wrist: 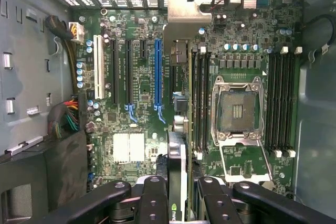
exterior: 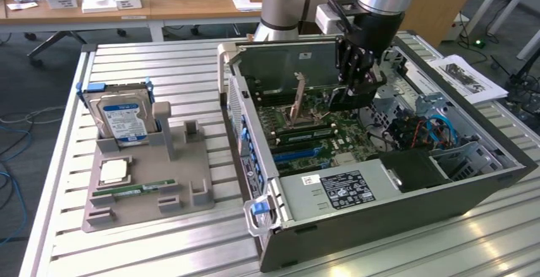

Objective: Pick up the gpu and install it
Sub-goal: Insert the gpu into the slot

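The gpu point(exterior: 347, 100) is a dark flat card hanging above the motherboard point(exterior: 325, 131) inside the open computer case point(exterior: 472, 185). My gripper point(exterior: 358, 78) is shut on the card from above. In the wrist view I see the gpu point(wrist: 177, 156) edge-on between my two black fingers point(wrist: 154, 198), with its pale metal bracket point(wrist: 181, 14) towards the case's rear wall. It hangs just beside the long blue slot point(wrist: 157, 72), between that slot and the memory slots point(wrist: 199, 98). Whether its lower edge touches the board is hidden.
A grey holder point(exterior: 152, 188) on the slatted table carries a silver hard drive with a blue label point(exterior: 122, 119), a processor chip point(exterior: 114, 171) and a green memory stick point(exterior: 139, 189). The processor socket point(wrist: 236, 111) stands open. Cables point(exterior: 422, 131) and the power supply point(exterior: 337, 188) crowd the case's near end.
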Controlling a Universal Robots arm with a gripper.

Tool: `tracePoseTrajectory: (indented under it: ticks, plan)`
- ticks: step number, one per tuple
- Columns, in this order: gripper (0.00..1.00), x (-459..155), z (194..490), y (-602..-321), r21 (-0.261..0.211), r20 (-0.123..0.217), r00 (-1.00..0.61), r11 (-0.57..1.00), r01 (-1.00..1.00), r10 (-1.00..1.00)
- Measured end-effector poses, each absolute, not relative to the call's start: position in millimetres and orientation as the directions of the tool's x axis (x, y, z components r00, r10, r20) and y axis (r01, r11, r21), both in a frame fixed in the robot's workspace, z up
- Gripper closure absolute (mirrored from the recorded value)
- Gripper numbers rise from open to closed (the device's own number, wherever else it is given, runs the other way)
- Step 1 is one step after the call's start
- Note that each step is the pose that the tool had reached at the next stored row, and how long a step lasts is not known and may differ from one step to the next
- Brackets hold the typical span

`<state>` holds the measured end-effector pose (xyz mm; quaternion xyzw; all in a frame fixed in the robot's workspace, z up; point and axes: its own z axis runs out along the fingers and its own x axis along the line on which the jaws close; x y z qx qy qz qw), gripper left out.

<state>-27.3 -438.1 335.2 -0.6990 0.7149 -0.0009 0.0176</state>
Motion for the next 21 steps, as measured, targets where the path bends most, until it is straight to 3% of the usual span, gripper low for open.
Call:
tracePoseTrajectory:
  ticks: [21]
  plan:
    - [0.73, -29.6, 335.1, -438.1, -0.026, -0.024, -0.022, 0.023, -0.999, -0.999]
